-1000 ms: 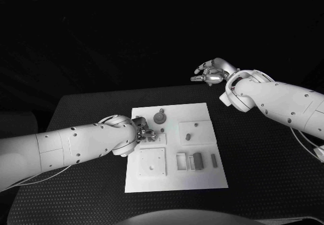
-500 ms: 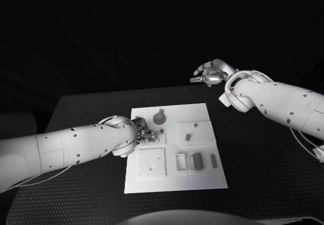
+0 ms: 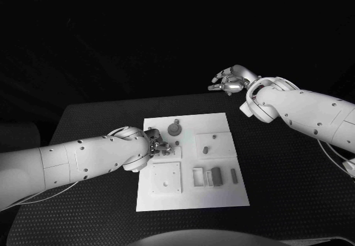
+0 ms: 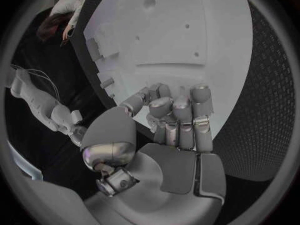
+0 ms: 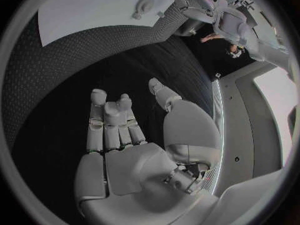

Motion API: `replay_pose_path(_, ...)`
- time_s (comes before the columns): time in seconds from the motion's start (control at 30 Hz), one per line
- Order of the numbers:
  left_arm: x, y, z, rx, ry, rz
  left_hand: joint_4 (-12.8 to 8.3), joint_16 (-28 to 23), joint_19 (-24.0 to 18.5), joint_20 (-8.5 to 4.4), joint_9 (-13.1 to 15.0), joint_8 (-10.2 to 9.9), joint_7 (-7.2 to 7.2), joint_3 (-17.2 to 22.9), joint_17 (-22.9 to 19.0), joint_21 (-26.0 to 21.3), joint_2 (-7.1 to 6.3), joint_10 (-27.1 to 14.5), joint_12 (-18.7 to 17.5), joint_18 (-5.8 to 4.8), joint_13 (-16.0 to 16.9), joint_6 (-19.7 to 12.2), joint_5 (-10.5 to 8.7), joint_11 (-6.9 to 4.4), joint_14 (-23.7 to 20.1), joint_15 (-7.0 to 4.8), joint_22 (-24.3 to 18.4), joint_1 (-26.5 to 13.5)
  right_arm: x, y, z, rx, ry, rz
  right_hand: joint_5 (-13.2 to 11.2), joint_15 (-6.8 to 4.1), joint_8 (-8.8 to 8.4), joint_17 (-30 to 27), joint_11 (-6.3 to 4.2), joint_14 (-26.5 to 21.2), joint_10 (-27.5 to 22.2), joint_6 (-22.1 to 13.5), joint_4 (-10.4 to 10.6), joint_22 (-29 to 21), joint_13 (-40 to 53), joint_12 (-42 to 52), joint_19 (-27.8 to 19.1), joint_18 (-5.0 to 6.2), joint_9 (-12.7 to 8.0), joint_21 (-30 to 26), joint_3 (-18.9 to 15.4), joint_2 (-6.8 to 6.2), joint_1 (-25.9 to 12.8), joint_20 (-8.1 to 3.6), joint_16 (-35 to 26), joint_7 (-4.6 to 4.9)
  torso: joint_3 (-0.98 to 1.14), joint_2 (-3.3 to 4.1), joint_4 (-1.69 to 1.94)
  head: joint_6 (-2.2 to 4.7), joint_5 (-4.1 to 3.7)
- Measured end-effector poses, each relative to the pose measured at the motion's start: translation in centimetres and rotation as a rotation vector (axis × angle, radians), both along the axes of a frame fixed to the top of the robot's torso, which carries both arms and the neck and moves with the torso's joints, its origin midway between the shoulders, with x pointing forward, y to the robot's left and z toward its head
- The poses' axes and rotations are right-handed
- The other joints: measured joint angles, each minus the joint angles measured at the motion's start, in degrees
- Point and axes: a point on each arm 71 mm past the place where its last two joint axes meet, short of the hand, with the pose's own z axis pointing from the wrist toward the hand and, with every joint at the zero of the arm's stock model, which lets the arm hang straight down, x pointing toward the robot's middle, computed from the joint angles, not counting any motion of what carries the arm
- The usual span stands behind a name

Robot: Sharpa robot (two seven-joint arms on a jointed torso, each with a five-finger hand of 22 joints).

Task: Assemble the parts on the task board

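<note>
The white task board lies mid-table. On it are a round grey part, a small peg, a grey block and a slim bar. My left hand hovers over the board's left edge, level with the peg. Its fingers are curled with the tips pointing down above the board, and no part shows between them. My right hand hangs high beyond the table's far edge, fingers apart and empty. From there the board and round part lie far off.
A square raised plate and a white frame sit on the board's near half. Black textured table surrounds the board, with wide room on the right. My left forearm crosses the table's left side.
</note>
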Motion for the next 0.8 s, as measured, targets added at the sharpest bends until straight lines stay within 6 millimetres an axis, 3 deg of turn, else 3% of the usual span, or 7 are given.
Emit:
replay_pose_path(0.1, -0.03, 0.02, -0.01, -0.002, 0.001, 0.000, 1.51, 0.00, 0.00, 0.00, 0.19, -0.19, -0.05, -0.79, -0.13, -0.20, -1.92, 0.00, 0.00, 0.00, -0.12, 0.05, -1.69, 0.00, -0.02, -0.02, 0.00, -0.95, 0.00, -0.02, -0.04, 0.000, 0.001, 0.000, 0.00, 0.00, 0.00, 0.00, 0.00, 0.00, 0.00, -0.01, 0.00, 0.00, -0.05, 0.00, 0.00, -0.02, 0.00, 0.00, 0.00, 0.00, 0.00, 0.00, 0.00, 0.01, 0.01, -0.01, -0.01, 0.02, -0.01)
replay_pose_path(0.2, -0.10, 0.01, -0.06, -0.005, 0.003, -0.001, -1.00, 0.48, -0.32, -0.31, 0.85, -0.44, -0.29, -6.59, -0.24, -0.20, -0.43, -0.01, 0.00, 0.00, -0.12, 0.29, 0.51, 0.01, -0.55, 0.07, -0.01, -2.69, -0.01, -0.06, -0.07, -0.001, 0.002, -0.001, 0.00, 0.00, 0.00, 0.00, 0.00, 0.00, 0.00, -0.02, 0.00, 0.00, -0.05, 0.00, 0.00, -0.04, 0.00, 0.00, 0.00, 0.00, 0.00, 0.00, 0.00, 0.01, 0.01, -0.01, -0.01, 0.03, 0.01)
replay_pose_path(0.27, -0.13, 0.03, -0.08, -0.007, 0.004, -0.002, -1.39, 0.48, -0.34, -0.32, 1.01, -0.63, -0.31, -7.75, -0.29, -0.20, -0.31, -0.02, 0.00, 0.00, -0.17, 0.31, 0.52, 0.02, -0.67, -0.05, -0.01, -2.97, -0.01, -0.10, -0.09, -0.001, 0.002, -0.002, 0.00, -0.02, 0.00, -0.01, 0.00, -0.02, 0.00, -0.10, 0.00, 0.00, -0.04, 0.00, 0.00, -0.05, -0.03, 0.00, 0.00, 0.00, 0.00, 0.00, 0.00, -0.07, 0.01, -0.01, -0.01, 0.03, 0.02)
replay_pose_path(0.5, -0.14, 0.10, -0.10, -0.010, 0.004, 0.001, -0.11, 0.48, -0.41, -0.38, 1.17, -0.99, -0.75, -9.46, -0.53, -0.73, -2.29, -0.05, -0.01, 0.00, -0.35, 0.74, -1.80, 0.03, -0.74, -0.12, -0.01, -4.95, -0.04, -0.16, -0.20, -0.001, 0.004, -0.002, 0.00, -0.01, 0.00, -0.06, 0.00, -0.29, 0.00, -0.13, 0.17, 0.00, -0.17, 0.00, -0.01, -0.08, -0.12, 0.00, -0.17, -0.02, -0.02, 0.01, 0.00, -0.10, -0.03, -0.01, -0.01, 0.03, 0.02)
replay_pose_path(0.53, -0.15, 0.15, -0.14, -0.010, 0.004, 0.002, 0.47, 0.48, -0.43, -0.41, 1.24, -1.11, -3.01, -9.61, -0.53, -0.78, -2.78, -1.75, -0.01, 0.16, -0.35, 4.15, -1.81, -0.92, -1.57, -0.77, -0.02, -5.55, -0.05, -0.17, -0.22, -0.001, 0.005, -0.003, 0.00, 0.04, 0.00, -0.09, 0.00, -0.35, 0.00, -0.13, 0.31, 0.00, -0.23, 0.00, -0.01, -0.09, -0.17, 0.00, -0.31, -0.19, -0.22, 0.01, 0.00, -0.10, -0.03, -0.01, -0.01, 0.03, 0.02)
replay_pose_path(0.6, -0.19, 0.21, -0.22, -0.009, 0.006, 0.004, 0.85, 0.51, -0.61, -0.60, 1.37, -1.11, -4.64, -9.94, -0.53, -0.84, -2.78, -4.11, -0.02, 1.68, -0.36, 7.48, -1.81, -2.89, -2.38, -1.55, -0.02, -6.06, -0.06, -0.20, -0.25, -0.001, 0.006, -0.003, 0.00, 0.04, 0.00, -0.11, 0.00, -0.35, 0.00, -0.16, 0.31, 0.00, -0.23, 0.00, -0.01, -0.11, -0.17, 0.00, -0.31, -0.16, -0.49, 0.01, 0.00, -0.13, -0.03, -0.01, -0.01, 0.02, 0.02)
replay_pose_path(0.8, -0.16, 0.45, -0.27, -0.008, 0.008, 0.010, 0.34, 0.71, -0.61, -0.60, 1.71, -1.10, -4.91, -10.55, -0.53, -0.84, -2.55, -4.08, -0.02, 1.74, -0.36, 7.76, -1.81, -3.31, -2.38, -1.56, -0.02, -6.30, -0.07, -0.27, -0.28, -0.002, 0.006, -0.004, 0.00, 0.05, 0.00, -0.11, 0.21, -0.35, -0.21, -0.04, 0.31, 0.00, -0.29, -0.01, -0.01, -0.42, -0.18, 0.00, -0.31, -0.08, -0.53, 0.01, 0.00, -0.03, -0.05, -0.01, -0.01, 0.05, -0.01)
